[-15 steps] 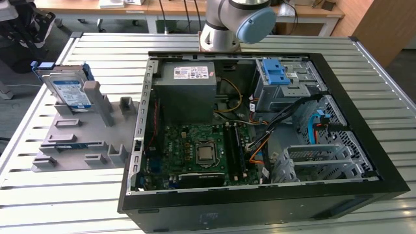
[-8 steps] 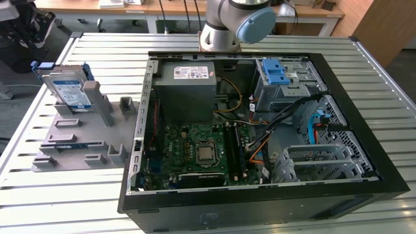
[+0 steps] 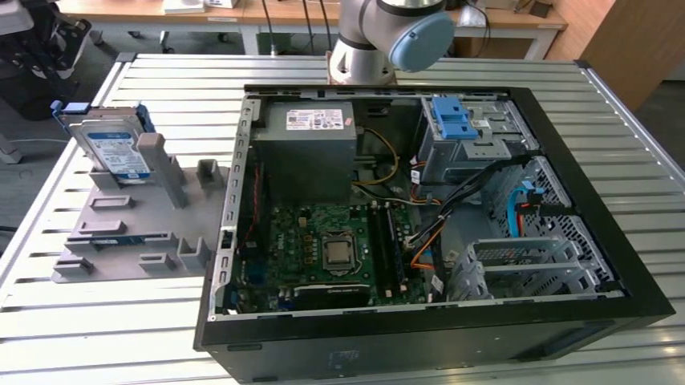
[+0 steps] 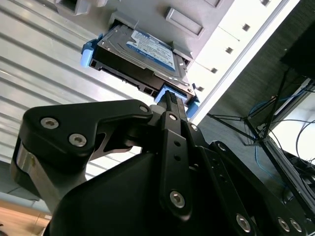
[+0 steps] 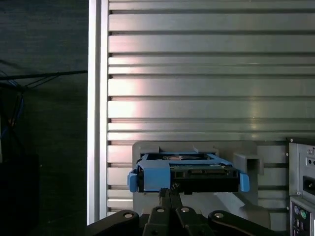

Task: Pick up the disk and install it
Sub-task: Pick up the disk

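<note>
Gripper (image 5: 170, 191) — jaws tight together

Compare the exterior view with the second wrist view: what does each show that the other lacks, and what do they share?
Exterior view: the open computer case, its motherboard and the arm beyond it. Second wrist view: the gripper, shut, aimed at the disk. Shared: that disk, standing in the grey holder on the slatted table.

My desk (image 3: 128, 337) is a pale slatted metal top, bright with glare. Beyond it stand wooden tables (image 3: 268, 10) and a brown wooden panel (image 3: 631, 48) at the exterior view's right. Beside the desk edge I see dark floor (image 5: 44, 147) and loose cables (image 5: 49, 75)
</note>
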`<state>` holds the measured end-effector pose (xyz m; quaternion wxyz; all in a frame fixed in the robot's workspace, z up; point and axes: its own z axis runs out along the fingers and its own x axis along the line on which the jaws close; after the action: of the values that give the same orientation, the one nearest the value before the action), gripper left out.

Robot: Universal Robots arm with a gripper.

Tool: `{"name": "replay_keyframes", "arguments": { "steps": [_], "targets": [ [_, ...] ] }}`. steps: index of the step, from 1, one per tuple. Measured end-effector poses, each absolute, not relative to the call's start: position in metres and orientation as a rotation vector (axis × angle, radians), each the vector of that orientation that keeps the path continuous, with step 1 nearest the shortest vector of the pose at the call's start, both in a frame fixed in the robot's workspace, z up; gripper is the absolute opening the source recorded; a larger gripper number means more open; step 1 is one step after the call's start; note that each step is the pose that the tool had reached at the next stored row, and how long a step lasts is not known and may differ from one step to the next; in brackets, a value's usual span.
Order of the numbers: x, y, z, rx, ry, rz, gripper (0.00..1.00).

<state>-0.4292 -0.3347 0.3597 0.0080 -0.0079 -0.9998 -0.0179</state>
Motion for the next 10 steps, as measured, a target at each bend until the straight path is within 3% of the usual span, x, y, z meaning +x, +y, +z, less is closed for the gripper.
{"name": "replay_keyframes", "arguments": {
  "steps": [10],
  "targets": [
    [-0.4295, -0.3347, 0.3596, 0.016, -3.125, -0.056, 0.11]
  ]
}}
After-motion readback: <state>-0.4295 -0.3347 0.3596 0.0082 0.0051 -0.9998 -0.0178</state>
